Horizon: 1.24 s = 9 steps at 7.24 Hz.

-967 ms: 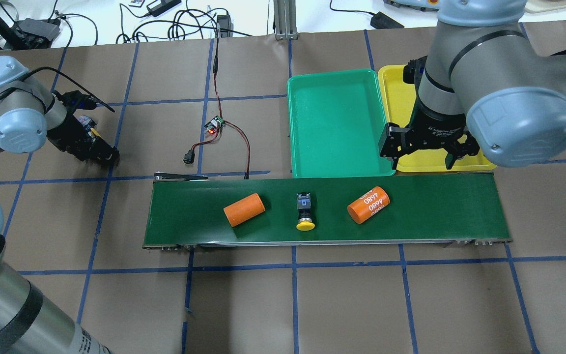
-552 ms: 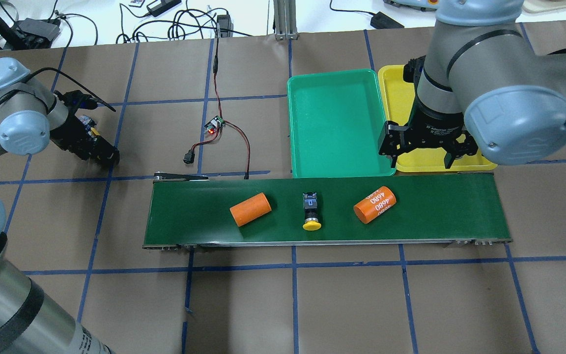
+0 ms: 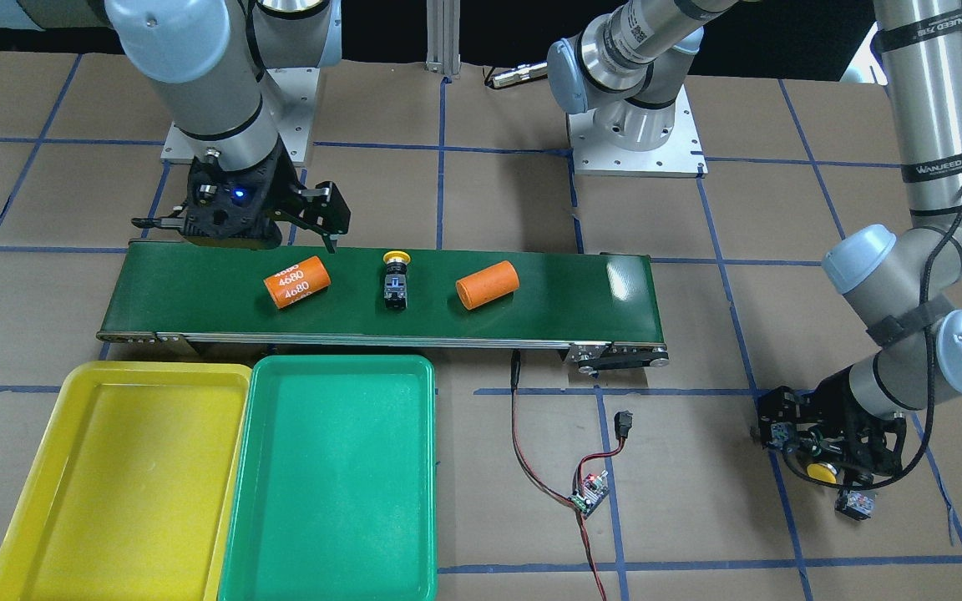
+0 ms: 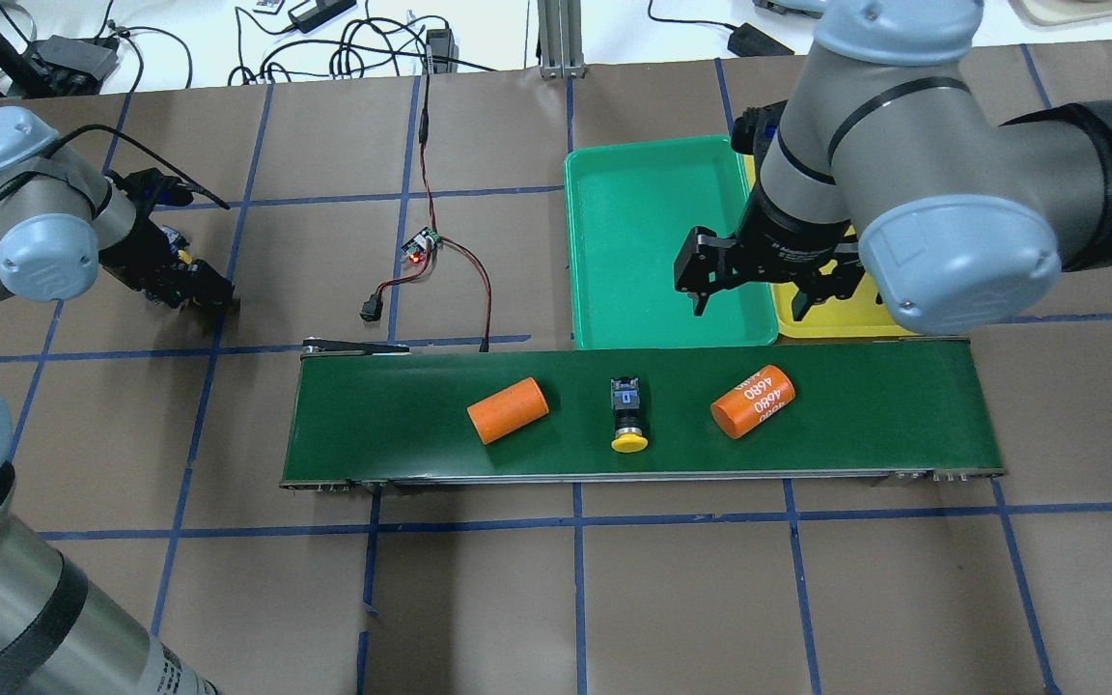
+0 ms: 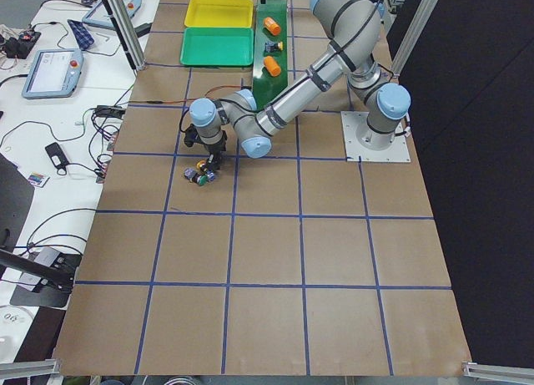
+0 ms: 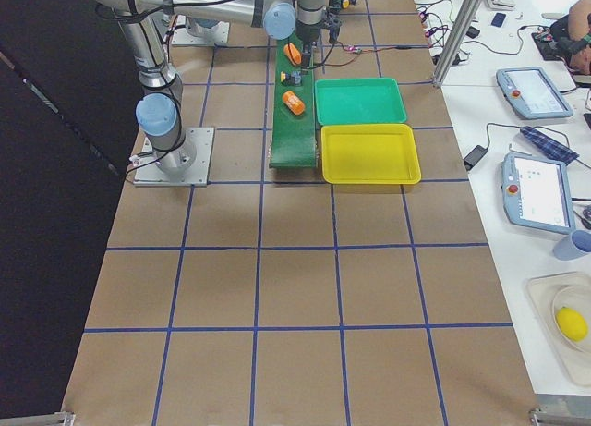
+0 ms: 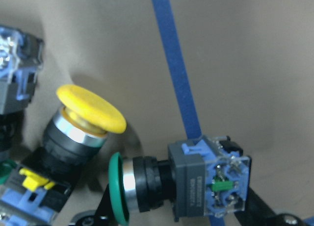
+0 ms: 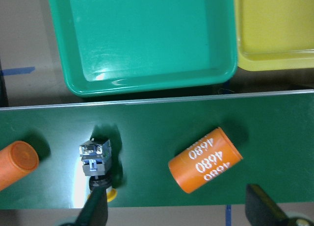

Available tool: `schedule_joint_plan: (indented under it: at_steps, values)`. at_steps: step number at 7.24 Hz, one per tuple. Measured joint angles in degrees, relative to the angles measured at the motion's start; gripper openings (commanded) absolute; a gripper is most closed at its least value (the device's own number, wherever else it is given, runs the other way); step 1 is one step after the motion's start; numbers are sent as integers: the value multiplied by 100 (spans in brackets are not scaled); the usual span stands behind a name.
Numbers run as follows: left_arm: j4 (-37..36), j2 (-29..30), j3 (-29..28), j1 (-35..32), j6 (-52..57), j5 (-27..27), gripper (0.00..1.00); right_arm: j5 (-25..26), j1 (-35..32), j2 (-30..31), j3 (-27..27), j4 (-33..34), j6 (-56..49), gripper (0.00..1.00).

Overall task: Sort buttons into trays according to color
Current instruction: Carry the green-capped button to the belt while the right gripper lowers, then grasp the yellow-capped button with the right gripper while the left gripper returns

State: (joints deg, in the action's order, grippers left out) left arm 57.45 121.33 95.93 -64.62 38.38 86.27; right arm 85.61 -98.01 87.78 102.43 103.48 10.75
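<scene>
Robot's right hand hangs open above belt, near 4680 cylinder. Yellow button lies mid-belt, cap nearest. Left hand at worktop's far left, gripping green-capped button. Risk: if belt runs, button drifts & fingers clip 4680 cyl..

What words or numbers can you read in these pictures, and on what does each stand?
"4680": printed repeatedly on the orange cylinder lying on the conveyor belt.
White lettering on the right gripper: too small to read.
Lettering on the left arm's grey wrap: too blurred to read.
The other orange cylinder: no text showing.
</scene>
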Motion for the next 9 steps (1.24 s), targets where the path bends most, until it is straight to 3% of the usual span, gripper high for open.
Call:
schedule_joint_plan:
  at_steps: [2,6,7,9]
  values:
    - [240,-482,261,-161,-355,-24,12,69,-417,-301,2,496,36,100]
    - [1069,-2088,1524,-942,-1635,-445,14,391,-541,-739,12,645,12,100]
    - [1095,-2350,1853,-1183,-1926,-533,18,373,-543,-948,10,682,24,100]
    - [1105,-2663,2259,-1560,-2453,-611,34,362,-544,-1170,21,715,23,100]
